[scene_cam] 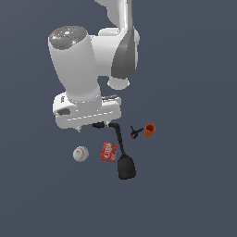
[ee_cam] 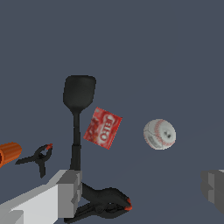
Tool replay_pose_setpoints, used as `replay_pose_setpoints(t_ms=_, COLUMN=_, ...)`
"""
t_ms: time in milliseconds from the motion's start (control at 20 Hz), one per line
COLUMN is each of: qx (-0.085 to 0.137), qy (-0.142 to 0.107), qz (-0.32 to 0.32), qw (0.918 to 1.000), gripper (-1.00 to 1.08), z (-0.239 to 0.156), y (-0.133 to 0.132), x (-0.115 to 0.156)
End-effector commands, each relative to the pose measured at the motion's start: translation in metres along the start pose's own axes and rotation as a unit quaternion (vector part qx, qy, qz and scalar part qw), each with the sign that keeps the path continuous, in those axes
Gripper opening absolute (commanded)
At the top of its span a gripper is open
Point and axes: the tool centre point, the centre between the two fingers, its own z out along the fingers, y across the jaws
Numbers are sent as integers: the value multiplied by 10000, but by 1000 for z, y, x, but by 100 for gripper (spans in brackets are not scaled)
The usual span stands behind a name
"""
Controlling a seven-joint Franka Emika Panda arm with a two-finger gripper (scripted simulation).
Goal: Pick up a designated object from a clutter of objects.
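White baseball [ee_cam: 159, 134], thin red stitching | end effector [ee_cam: 142, 192] apparently spread, empty

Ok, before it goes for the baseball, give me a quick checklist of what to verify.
1. Baseball in view, nothing on it: ok.
2. End effector open and empty: ok.
3. End effector over the ball: not ok, the ball lies off to one side in the wrist view.
4. Gap between ball and red packet: ok, apart.
5. Black clamp close by one finger: not ok.
6. Height above the ball: cannot tell.
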Motion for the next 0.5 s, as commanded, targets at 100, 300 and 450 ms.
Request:
replay_pose_setpoints(t_ms=100, qx=7, qy=-17, qz=-422, qw=9991, gripper=100, z=28, y=21, x=3)
replay_pose_setpoints(t_ms=300, qx=13, qy=-34, qz=-791, qw=9969, gripper=100, z=55, y=38, x=4)
replay_pose_setpoints(t_ms=450, qx=17, qy=-48, qz=-1067, qw=9943, gripper=100, z=74, y=52, x=4)
